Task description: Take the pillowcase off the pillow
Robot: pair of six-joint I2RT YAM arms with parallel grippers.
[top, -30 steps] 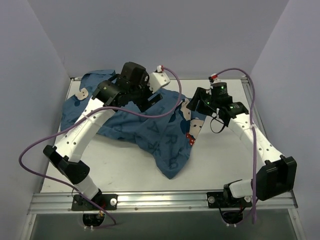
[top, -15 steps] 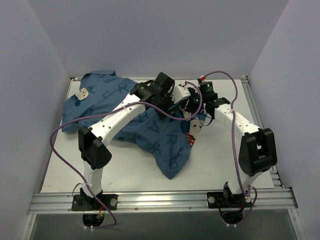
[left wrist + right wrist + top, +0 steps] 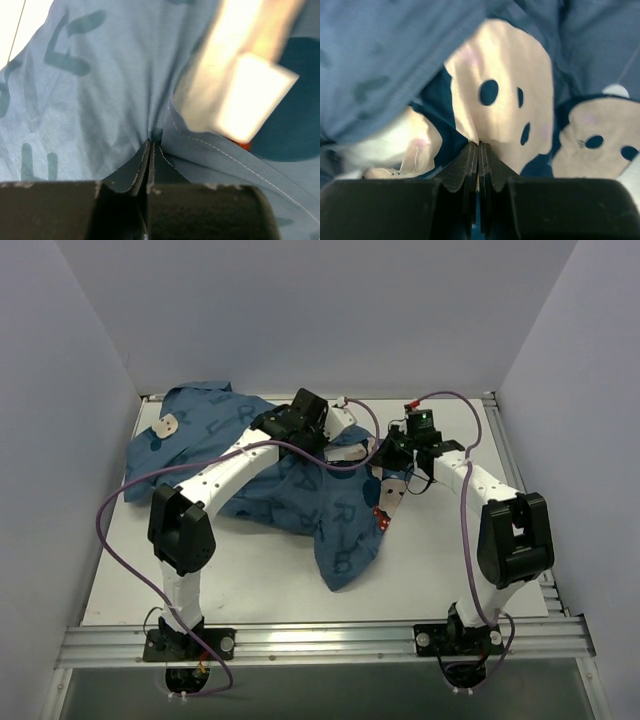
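Top external view: the pillowcase (image 3: pixel 300 502) lies crumpled on the tabletop (image 3: pixel 430 560). Its long axis runs from the mouse face print (image 3: pixel 395 483) leftward and toward the far side, and one lobe trails from the print toward the near edge. A strip of white pillow surface is exposed at the opening between the claws, so the pillow sits inside.

- Left claw (image 3: pixel 150 148): pressed together, pinching a fold of blue fabric just beside a stitched hem (image 3: pixel 225 152), on the far-left side of the print.
- Right claw (image 3: pixel 479 149): pressed together, pinching fabric at the edge of the print.

The fabric bulk therefore lies left of both claws. Judgement: the next move turns on drawing the print end rightward along the long axis, away from the bulk. The right arm is nearer that side.
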